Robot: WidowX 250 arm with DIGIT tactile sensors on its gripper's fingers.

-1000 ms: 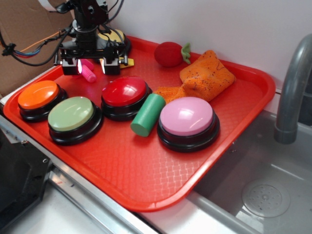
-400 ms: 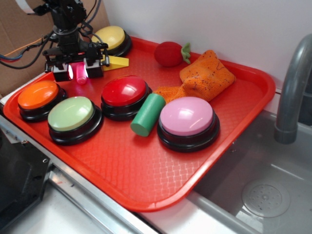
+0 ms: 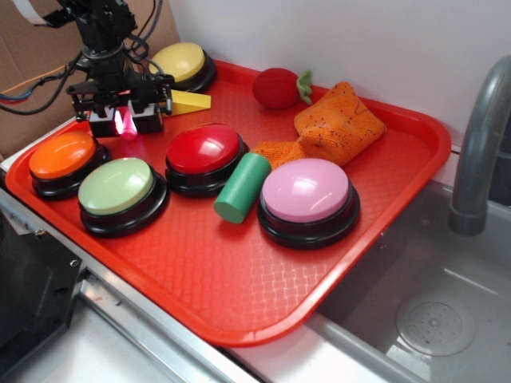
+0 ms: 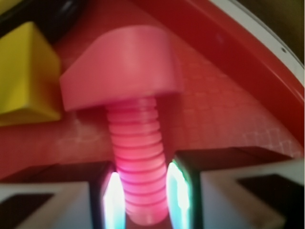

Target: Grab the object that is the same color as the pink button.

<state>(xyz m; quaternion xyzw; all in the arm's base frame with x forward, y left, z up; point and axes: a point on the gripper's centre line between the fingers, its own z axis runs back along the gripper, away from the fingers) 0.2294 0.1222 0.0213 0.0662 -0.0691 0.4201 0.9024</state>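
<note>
The hand (image 3: 125,121) is closed on the pink peg toy (image 4: 131,129), its two glossy pads pressed against the ribbed, screw-like shaft while the smooth triangular head juts out beyond them. Hand and toy sit at the far left corner of the red tray (image 3: 239,295), whose plastic floor has a fine waffle texture. A matte yellow wedge (image 4: 26,76) lies just beside the toy's head. Further along the tray stands the pink button (image 3: 306,190), a shiny pale dome on a black base, next to a smooth green cylinder (image 3: 242,187) and a glossy red button (image 3: 203,149)
</note>
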